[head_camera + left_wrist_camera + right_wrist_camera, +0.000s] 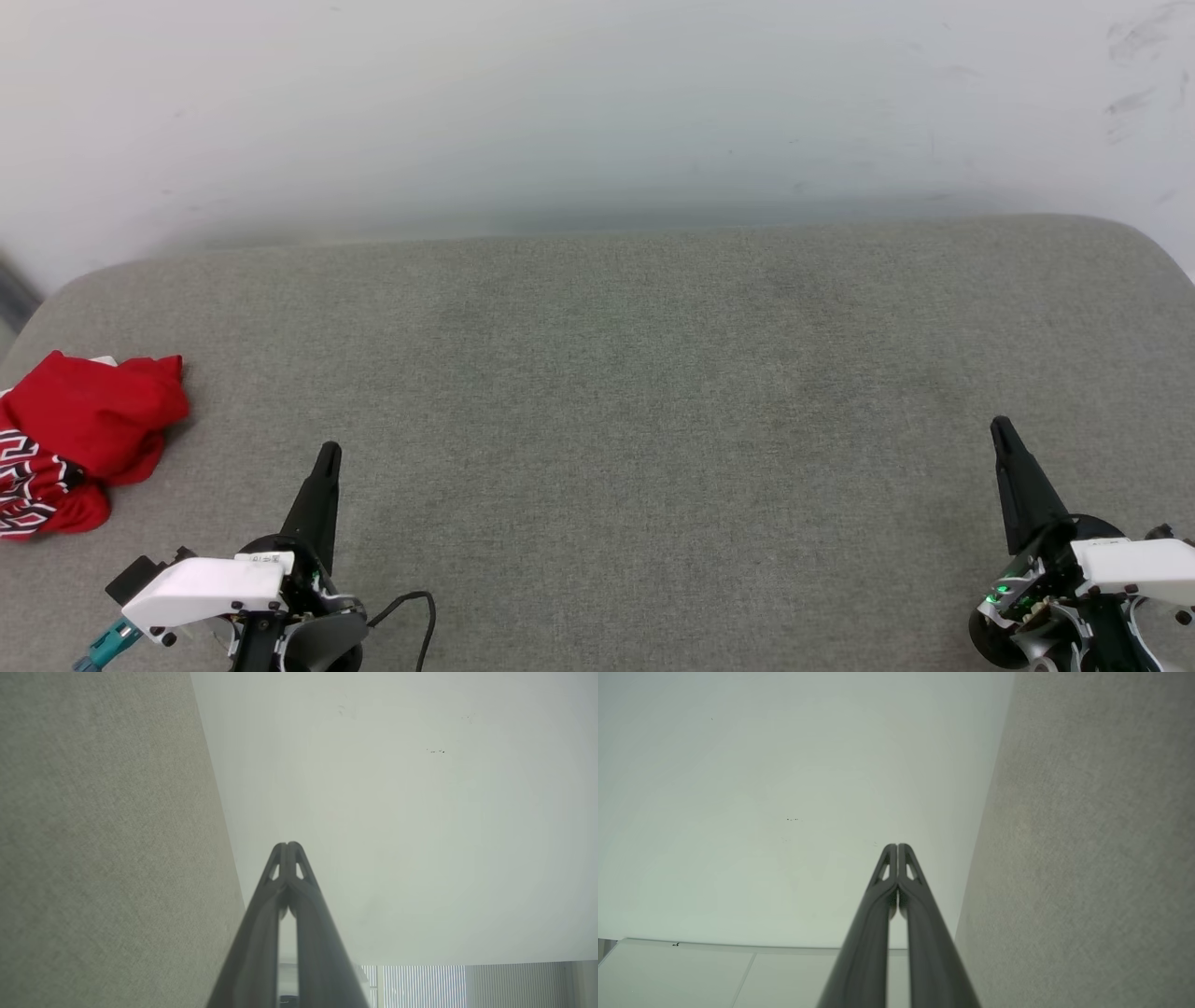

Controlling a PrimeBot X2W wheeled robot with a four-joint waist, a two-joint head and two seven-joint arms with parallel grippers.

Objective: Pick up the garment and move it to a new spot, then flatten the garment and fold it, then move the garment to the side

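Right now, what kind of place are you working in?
Probably an indoor room: a wide grey fabric-covered surface, like a cushion or padded table, against a plain white wall, with a crumpled red shirt at its left edge.

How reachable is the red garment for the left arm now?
Probably yes. The garment lies bunched at the left edge of the grey cushion, just left of the left tool, with bare fabric between. The tool is shut and must open first.

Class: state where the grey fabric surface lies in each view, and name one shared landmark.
Head view: grey fabric surface spans the lower two thirds.
Left wrist view: grey fabric surface, left side.
Right wrist view: grey fabric surface, right side.
Shared landmark: the pale wall.
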